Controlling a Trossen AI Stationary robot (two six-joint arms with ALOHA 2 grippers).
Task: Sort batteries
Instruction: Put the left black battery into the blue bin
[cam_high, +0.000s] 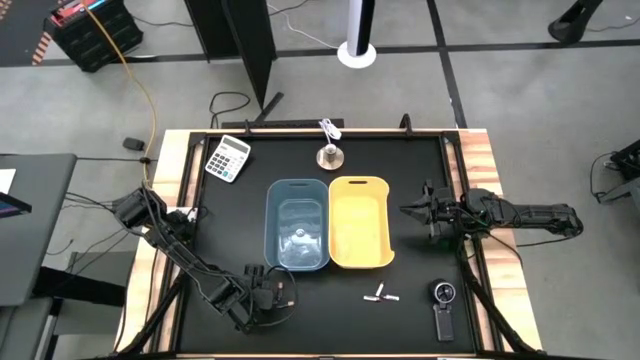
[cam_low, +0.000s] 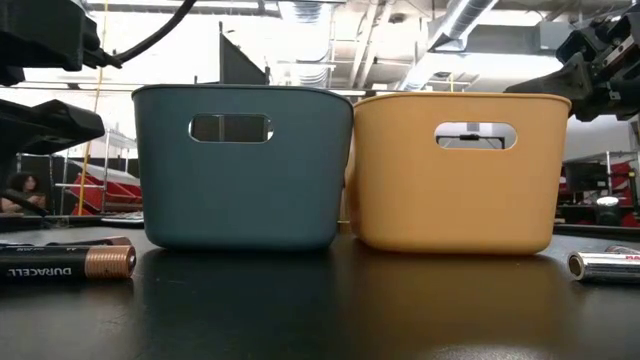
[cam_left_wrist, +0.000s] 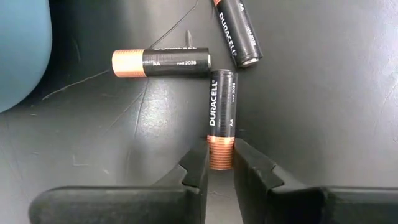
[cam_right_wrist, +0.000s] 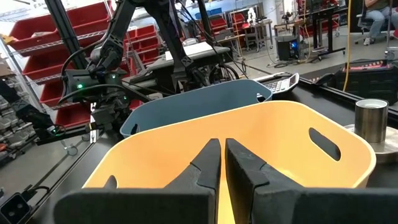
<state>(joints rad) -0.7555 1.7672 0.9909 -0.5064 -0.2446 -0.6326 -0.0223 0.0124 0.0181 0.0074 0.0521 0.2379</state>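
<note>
The left claw (cam_left_wrist: 219, 163) is low over the black counter (cam_high: 230, 215) at its front left, its two fingers nearly closed around the copper end of a dark battery (cam_left_wrist: 221, 118) that lies flat. Two more dark batteries lie just beside it: one (cam_left_wrist: 161, 63) crosswise, close to the gripped one's far end, and another (cam_left_wrist: 237, 31) angled a little farther off. Three silvery batteries (cam_high: 380, 295) lie on the counter in front of the yellow bin (cam_high: 359, 222), which stands side by side with the blue bin (cam_high: 297, 225). The right claw (cam_right_wrist: 222, 163) hangs beside the yellow bin's right edge, fingers almost together and holding nothing.
</note>
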